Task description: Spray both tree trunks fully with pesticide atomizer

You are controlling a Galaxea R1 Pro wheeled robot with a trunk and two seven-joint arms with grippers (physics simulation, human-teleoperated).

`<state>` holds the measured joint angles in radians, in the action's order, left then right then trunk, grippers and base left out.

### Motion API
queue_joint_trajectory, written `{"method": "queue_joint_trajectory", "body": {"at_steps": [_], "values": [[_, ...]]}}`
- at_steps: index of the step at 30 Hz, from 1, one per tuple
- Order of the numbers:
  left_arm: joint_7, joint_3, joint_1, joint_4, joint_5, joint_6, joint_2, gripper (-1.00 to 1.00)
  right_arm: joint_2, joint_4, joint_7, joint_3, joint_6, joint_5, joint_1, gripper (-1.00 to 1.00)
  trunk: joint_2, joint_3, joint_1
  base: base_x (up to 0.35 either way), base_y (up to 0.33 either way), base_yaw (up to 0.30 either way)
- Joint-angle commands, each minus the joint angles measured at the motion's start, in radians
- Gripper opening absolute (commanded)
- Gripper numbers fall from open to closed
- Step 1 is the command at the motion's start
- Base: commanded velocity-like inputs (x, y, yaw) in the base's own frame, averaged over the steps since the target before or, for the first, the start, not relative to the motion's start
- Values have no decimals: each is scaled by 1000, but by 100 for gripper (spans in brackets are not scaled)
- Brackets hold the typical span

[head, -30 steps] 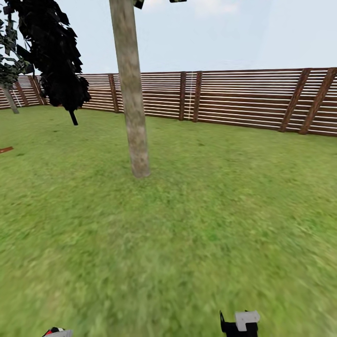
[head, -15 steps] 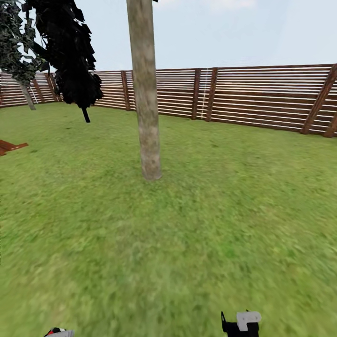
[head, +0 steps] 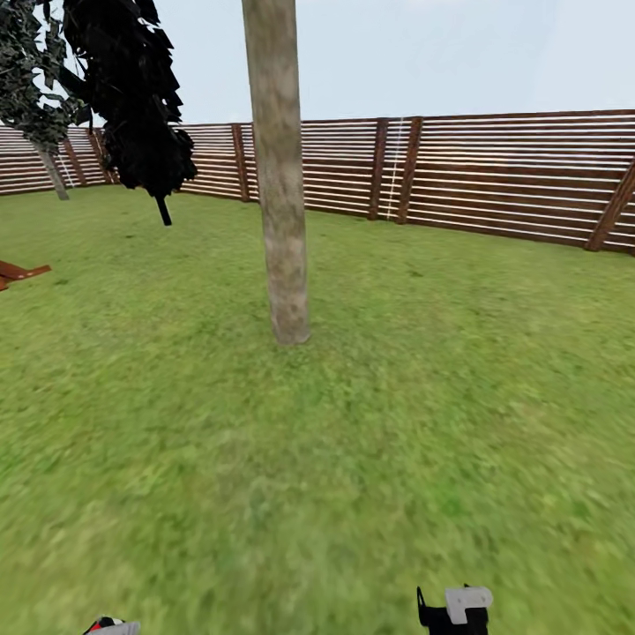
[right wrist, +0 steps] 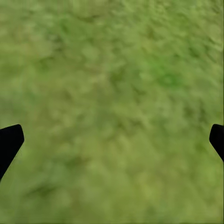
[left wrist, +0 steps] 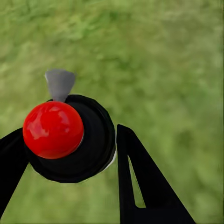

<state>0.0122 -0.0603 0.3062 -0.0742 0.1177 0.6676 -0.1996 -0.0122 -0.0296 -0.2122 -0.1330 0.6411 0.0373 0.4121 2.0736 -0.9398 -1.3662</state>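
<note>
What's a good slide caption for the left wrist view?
Left gripper shut on the pesticide atomizer, its red cap facing the camera, above blurry green grass.

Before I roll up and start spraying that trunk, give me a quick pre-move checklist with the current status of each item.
1. Atomizer in left end effector: ok, both fingers sit against its black body.
2. Nozzle aimed at the trunk: cannot tell.
3. Tree trunk ahead in the head view: ok, standing upright near centre.
4. Grass between robot and trunk free of obstacles: ok.
5. Right end effector free: ok, fingers spread over grass with nothing between.
6. Second tree located: cannot tell; the black-leaved tree is to the left of the trunk, but the views don't show which tree is the second target.
</note>
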Motion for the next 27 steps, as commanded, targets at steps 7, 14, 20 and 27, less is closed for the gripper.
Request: {"method": "queue_joint_trajectory", "body": {"at_steps": [7,14,20,27], "values": [[-1,-6,1,1,-1,3,0,-100,-11,2,-9,-8,1,7,1,100,0,-3,0,340,0,0],[-1,-6,1,1,-1,2,0,-100,-12,2,-9,-8,2,6,1,100,0,-3,0,340,0,1],[-1,-6,1,1,-1,1,5,-100,-11,2,-9,-8,2,6,1,100,0,-3,0,340,0,219],[-1,-6,1,1,-1,1,7,-100,-11,2,-9,-9,2,6,1,100,0,-3,0,340,0,275]]}}
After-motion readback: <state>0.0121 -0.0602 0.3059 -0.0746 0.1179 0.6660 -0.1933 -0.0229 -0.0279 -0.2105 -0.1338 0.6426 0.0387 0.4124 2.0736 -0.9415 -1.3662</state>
